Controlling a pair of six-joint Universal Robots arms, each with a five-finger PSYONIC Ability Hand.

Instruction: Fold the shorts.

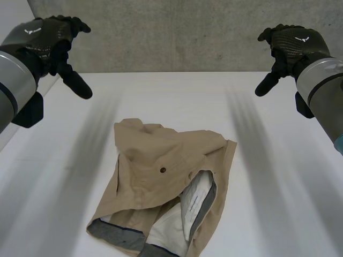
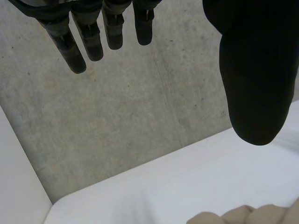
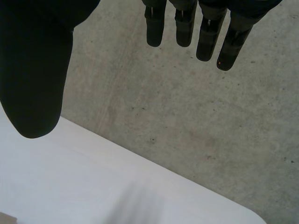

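Tan shorts (image 1: 161, 171) lie crumpled in the middle of the white table (image 1: 278, 193), waistband toward me with the grey lining and white pockets turned out. A small edge of the shorts (image 2: 247, 215) shows below my left hand's thumb in the left wrist view. My left hand (image 1: 51, 40) hovers high over the table's far left, open, fingers (image 2: 93, 39) straight, thumb (image 2: 254, 79) spread, holding nothing. My right hand (image 1: 292, 45) hovers high over the far right, open as well, fingers (image 3: 205, 32) straight, thumb (image 3: 35, 79) apart. Both hands are well clear of the shorts.
A grey concrete wall (image 1: 177, 37) rises just behind the table's far edge. A white surface (image 2: 18, 172) borders the table on the left side. Bare tabletop surrounds the shorts on both sides.
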